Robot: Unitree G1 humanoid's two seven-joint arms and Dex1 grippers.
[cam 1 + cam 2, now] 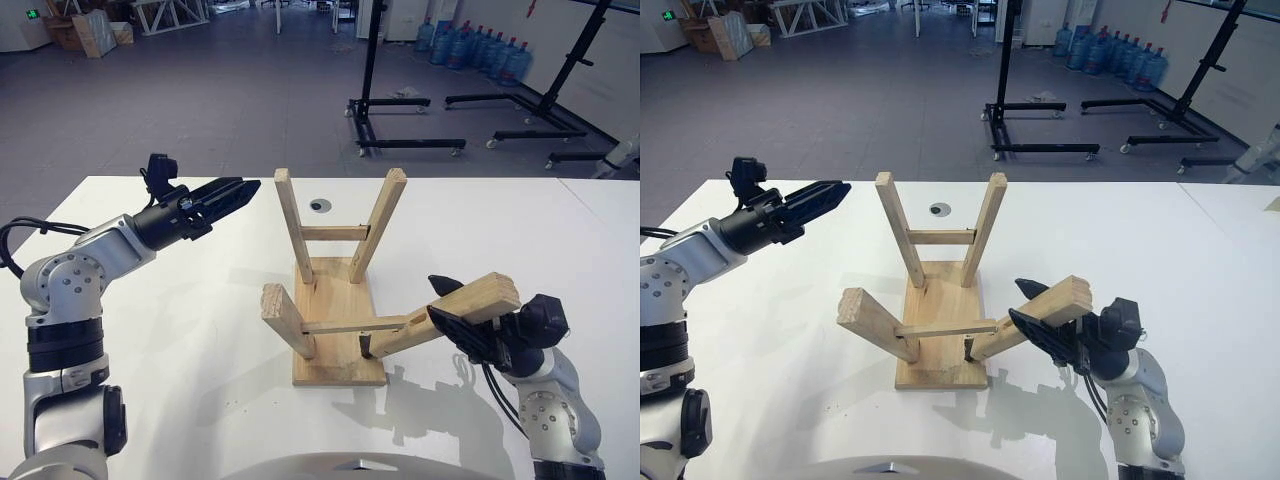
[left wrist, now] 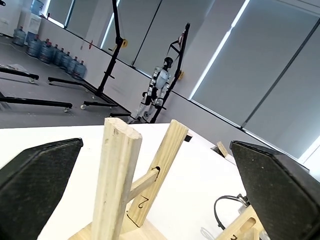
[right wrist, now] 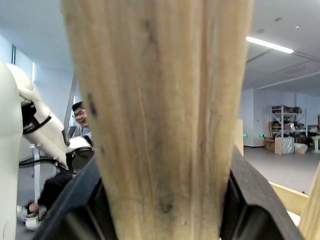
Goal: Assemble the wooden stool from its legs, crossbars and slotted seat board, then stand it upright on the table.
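**Q:** How far along is the stool?

**Me:** Roughly halfway, I'd judge. The seat board (image 1: 335, 290) lies flat on the table (image 1: 180, 330) at the centre of the head view. The far pair of legs (image 1: 292, 225) stands up out of it, joined by the far crossbar (image 1: 333, 233), so that half looks done.

**Q:** And the near half?

**Me:** It isn't fully seated, as far as I can tell. The near left leg (image 1: 285, 318) is joined to the near crossbar, but the near right leg (image 1: 400, 334) isn't yet. Only the right leg leans, out to the right, instead of standing straight.

**Q:** What are your grippers doing?

**Me:** My right gripper (image 1: 447, 305), in the lower right of the frame, is clamped on the free end of the near right leg. My left gripper (image 1: 240, 192) hangs in the upper left of the frame with its fingers apart and holding nothing. It points toward the far legs, clear of them.

**Q:** What's left?

**Me:** Fit the near right leg onto the near crossbar, bring it upright and press it into its slot. Then turn the whole stool over onto its feet.
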